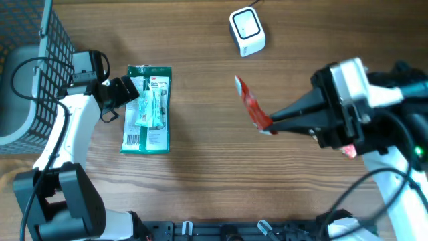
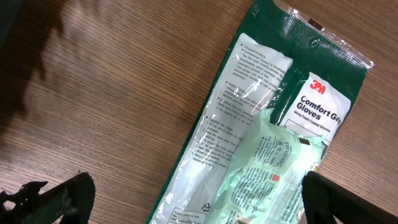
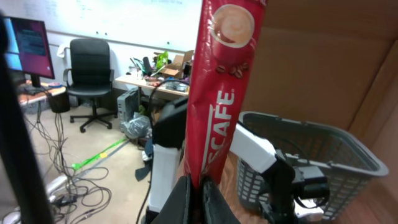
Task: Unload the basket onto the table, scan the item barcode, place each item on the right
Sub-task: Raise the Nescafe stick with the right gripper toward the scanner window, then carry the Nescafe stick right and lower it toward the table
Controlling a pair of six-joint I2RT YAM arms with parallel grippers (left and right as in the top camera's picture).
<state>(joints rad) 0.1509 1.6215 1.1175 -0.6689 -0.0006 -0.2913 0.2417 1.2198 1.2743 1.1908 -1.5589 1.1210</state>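
Observation:
A red Nescafe sachet [image 1: 252, 107] hangs in the air mid-table, pinched at its lower end by my right gripper [image 1: 273, 124], which is shut on it. The right wrist view shows the sachet [image 3: 217, 93] standing up from the closed jaws of the right gripper [image 3: 200, 194]. The white barcode scanner [image 1: 247, 31] stands at the far edge, beyond the sachet and apart from it. A green 3M gloves package [image 1: 148, 110] lies flat at the left. My left gripper [image 1: 131, 92] hovers over its upper left part, open, with the package [image 2: 261, 124] between the spread fingers [image 2: 68, 196].
A grey wire basket [image 1: 27, 73] stands at the far left corner, close behind the left arm. In the right wrist view the basket [image 3: 311, 149] sits behind the left arm's white links.

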